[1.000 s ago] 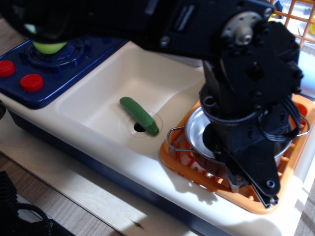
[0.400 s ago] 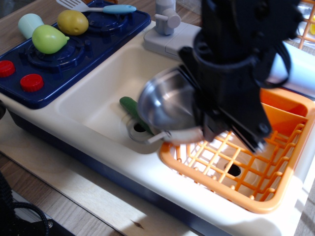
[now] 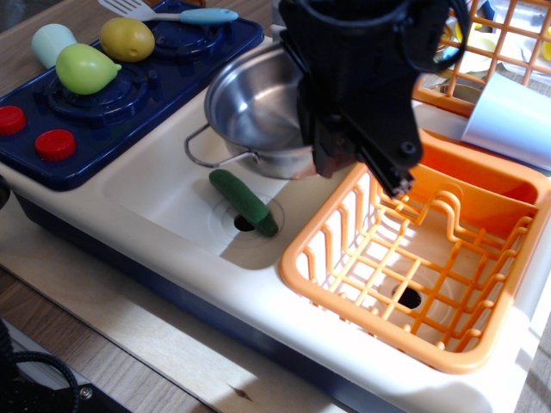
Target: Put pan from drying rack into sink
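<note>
The shiny steel pan (image 3: 254,107) hangs tilted above the far part of the cream sink (image 3: 164,185), one wire loop handle (image 3: 207,151) pointing left. My black gripper (image 3: 314,142) is shut on the pan's right rim and holds it in the air. The fingertips are mostly hidden behind the gripper body. The orange drying rack (image 3: 413,258) stands to the right of the sink with nothing on its grid floor.
A green cucumber (image 3: 245,202) lies in the sink over the drain hole. The blue stove (image 3: 129,77) on the left carries a green pear, a yellow potato, a pale cup and a spatula. An orange wire basket (image 3: 499,43) and a pale blue cup (image 3: 512,120) stand behind the rack.
The pan has been lifted out of the rack and carried up and to the left over the sink. The rack now stands bare.
</note>
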Tool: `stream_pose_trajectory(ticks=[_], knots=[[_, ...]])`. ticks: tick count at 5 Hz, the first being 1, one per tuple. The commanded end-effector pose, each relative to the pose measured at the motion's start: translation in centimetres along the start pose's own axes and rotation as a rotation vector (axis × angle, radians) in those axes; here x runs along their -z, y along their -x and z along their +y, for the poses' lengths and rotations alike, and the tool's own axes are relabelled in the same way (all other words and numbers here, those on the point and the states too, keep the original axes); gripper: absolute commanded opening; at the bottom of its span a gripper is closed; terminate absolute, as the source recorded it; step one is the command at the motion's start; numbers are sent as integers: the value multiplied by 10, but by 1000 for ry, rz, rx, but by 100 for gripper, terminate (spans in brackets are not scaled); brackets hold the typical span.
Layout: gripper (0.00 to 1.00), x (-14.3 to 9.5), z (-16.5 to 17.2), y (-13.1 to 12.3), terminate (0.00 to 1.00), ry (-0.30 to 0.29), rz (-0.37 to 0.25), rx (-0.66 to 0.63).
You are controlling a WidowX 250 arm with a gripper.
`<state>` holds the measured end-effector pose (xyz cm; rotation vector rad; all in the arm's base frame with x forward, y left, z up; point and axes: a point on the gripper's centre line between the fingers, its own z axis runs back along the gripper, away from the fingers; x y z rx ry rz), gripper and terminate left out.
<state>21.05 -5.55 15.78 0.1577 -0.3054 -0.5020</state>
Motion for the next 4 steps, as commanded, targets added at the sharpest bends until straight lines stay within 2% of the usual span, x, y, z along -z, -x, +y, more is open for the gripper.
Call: stream_pose_trajectory(ticks=[1,2,3,4], knots=[[0,34,19,13,0,28,-109,-10],[0,66,14,19,0,65,-157,-48],[100,84,13,21,0,88,-174,-59],[100,84,13,21,100,88,-174,-59]])
